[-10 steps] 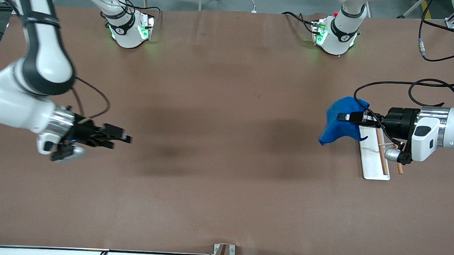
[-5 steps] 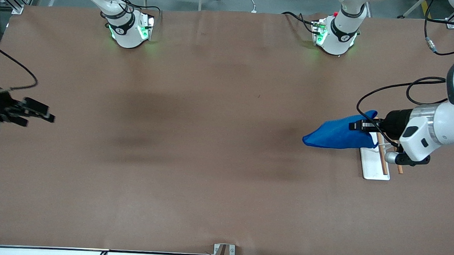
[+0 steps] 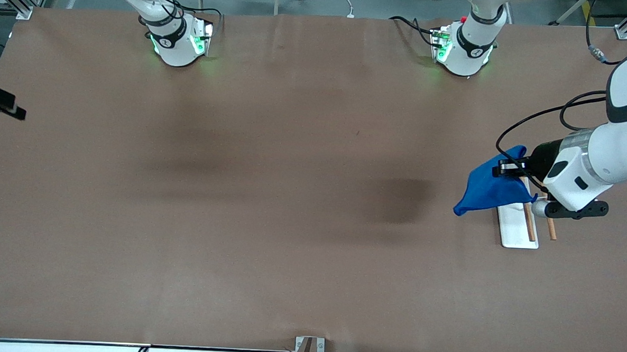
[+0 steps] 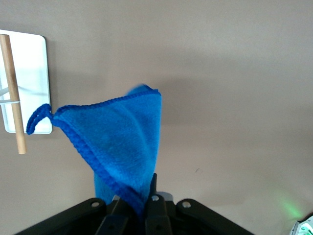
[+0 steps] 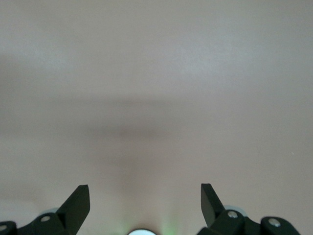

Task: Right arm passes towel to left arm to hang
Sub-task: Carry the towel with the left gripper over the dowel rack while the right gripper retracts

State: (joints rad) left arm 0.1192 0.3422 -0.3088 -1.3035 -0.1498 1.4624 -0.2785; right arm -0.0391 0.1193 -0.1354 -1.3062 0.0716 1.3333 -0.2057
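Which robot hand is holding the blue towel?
The left gripper, over the white rack, is shut on the towel. The right gripper is open and empty at the table's other end.

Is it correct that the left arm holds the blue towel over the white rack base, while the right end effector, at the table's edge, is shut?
Not quite. The left end effector does hold the towel over the white rack base, but the right end effector is open; its fingers stand wide apart in the right wrist view.
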